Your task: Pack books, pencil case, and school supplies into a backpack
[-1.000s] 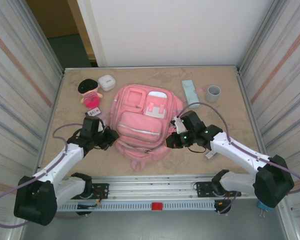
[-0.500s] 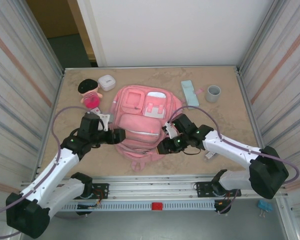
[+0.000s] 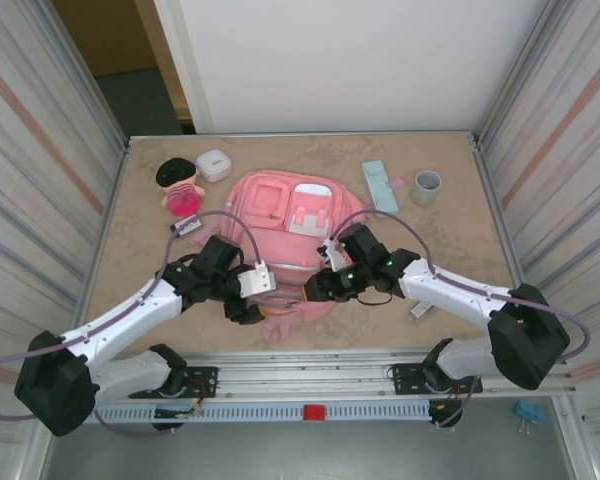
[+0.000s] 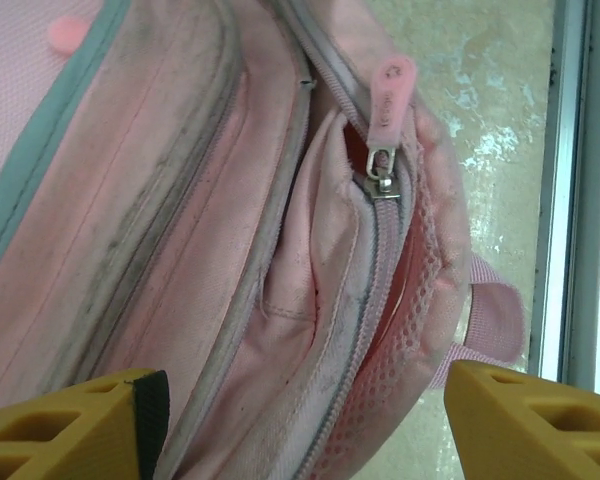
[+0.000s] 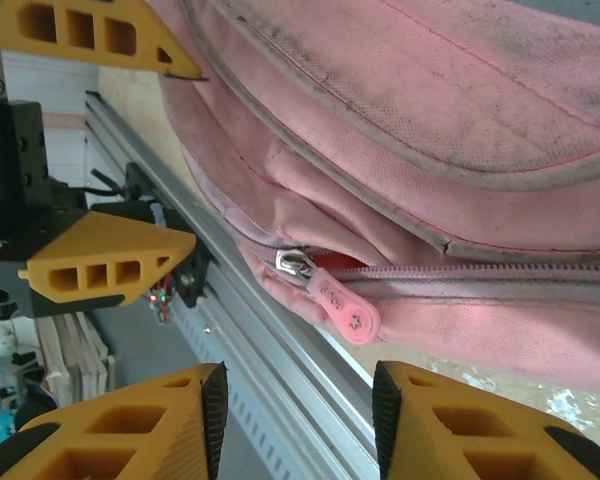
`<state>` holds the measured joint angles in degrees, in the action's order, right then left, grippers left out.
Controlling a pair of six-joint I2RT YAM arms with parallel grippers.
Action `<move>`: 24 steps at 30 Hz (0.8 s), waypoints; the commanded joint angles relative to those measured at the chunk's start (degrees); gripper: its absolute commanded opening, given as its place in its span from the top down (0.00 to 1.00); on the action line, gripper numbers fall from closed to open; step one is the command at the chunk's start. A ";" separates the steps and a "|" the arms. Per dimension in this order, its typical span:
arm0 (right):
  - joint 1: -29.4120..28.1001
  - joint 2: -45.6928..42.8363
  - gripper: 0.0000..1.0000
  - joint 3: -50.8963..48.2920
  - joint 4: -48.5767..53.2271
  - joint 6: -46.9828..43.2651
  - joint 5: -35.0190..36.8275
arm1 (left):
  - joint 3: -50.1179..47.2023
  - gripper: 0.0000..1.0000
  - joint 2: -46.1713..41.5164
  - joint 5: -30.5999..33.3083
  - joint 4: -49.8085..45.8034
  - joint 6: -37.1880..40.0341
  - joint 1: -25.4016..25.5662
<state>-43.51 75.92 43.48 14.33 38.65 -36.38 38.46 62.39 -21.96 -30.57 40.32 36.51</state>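
I'm seeing even, bright overhead light, with only soft shadows lying on the surface [image 3: 310,153]. Both wrist views are showing the backpack [image 4: 180,200] sharply, softening toward the edges.

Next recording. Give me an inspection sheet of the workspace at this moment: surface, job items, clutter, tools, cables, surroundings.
Surface: beige marbled table, no spills seen.
Job's things: pink backpack flat at centre, zip pull at its near edge; mint pencil case to its right; white stick item to its left.
Clutter: doll, white box, grey cup.
Tools: left tool open over the backpack's near edge; right tool open, facing the zip pull, holding nothing.
Cables: purple cable loops over the backpack; second cable arcs off the right arm.
Surroundings: corrugated side walls, white back panel.
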 commanded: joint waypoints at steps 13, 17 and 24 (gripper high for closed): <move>0.24 5.86 0.54 -1.61 -3.75 17.35 -3.82 | -3.49 0.81 3.37 3.57 11.93 10.92 5.93; -0.20 6.42 0.53 -2.05 -5.86 20.50 -4.44 | -4.82 0.89 1.73 5.29 13.87 11.18 7.30; -0.99 8.96 0.52 -2.22 -9.51 19.44 -4.58 | -5.67 0.97 0.61 4.66 15.90 10.05 7.44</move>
<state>-43.79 83.59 41.69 7.57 57.01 -39.40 33.34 63.99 -17.26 -17.08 50.35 43.53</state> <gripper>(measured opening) 0.478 0.063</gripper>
